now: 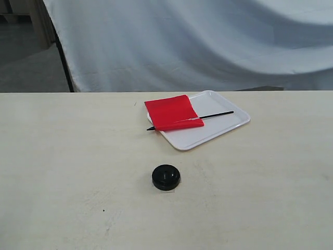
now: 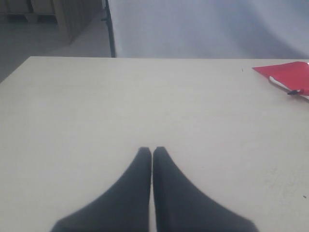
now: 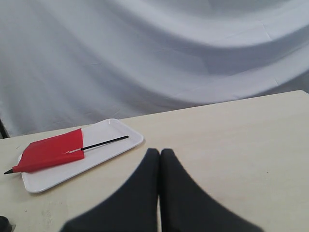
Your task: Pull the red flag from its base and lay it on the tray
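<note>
The red flag (image 1: pixel 171 112) lies flat on the tray (image 1: pixel 213 133), off its base; its bright, smooth cloth is a rough rectangle covering the tray's left end, one corner lapping over the rim; the thin black stick runs slantwise across the white plastic, its pointed tip jutting past the left rim over the table (image 1: pixel 73 182); in the right wrist view a short pale strip shows where cloth meets stick.

The tray is shallow, glossy and rectangular, with rounded corners and a low raised rim; it sits askew near the table's far edge.

The base (image 1: pixel 166 177), a small round black puck with a slightly glossy top, stands alone on the tabletop nearer the exterior camera, well apart from the tray.

The table surface is pale, matte and faintly scuffed; behind it hangs a softly folded white sheet (image 1: pixel 208 41).

The left gripper (image 2: pixel 152 151) has its dark tapered fingers pressed together on nothing, over bare tabletop; the right gripper (image 3: pixel 159 152) is likewise clenched and empty, the tray lying beyond it.
</note>
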Controlling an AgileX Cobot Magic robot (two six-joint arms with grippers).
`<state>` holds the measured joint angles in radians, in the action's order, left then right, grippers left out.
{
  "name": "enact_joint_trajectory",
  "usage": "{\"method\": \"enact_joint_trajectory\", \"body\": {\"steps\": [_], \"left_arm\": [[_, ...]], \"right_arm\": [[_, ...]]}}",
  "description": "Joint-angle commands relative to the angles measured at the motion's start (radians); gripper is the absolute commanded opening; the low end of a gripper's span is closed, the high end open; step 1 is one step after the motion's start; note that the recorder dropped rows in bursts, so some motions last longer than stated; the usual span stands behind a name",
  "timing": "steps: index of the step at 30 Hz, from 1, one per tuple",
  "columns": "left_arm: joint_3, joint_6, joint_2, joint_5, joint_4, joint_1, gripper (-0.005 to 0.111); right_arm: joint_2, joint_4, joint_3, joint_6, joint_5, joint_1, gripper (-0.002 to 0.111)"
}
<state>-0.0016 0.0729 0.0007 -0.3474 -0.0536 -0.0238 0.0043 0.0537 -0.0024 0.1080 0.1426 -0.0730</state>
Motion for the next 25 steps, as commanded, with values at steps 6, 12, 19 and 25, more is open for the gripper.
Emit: {"method": "enact_joint_trajectory", "body": {"steps": [6,12,19,25], "left_arm": [[0.002,0.003,-0.001,0.004,0.005,-0.041,0.001],[0.002,0.003,-0.001,0.004,0.005,-0.041,0.001],[0.002,0.003,-0.001,0.004,0.005,-0.041,0.001],[0.002,0.003,-0.001,0.004,0.005,-0.041,0.001]], "right_arm": [[-0.004,-0.001,0.002,0.013,0.003,-0.007,-0.001],[-0.004,-0.001,0.002,0.013,0.003,-0.007,-0.001],[-0.004,-0.001,0.002,0.013,0.003,-0.007,-0.001],[-0.004,-0.001,0.002,0.011,0.003,-0.007,-0.001]]}}
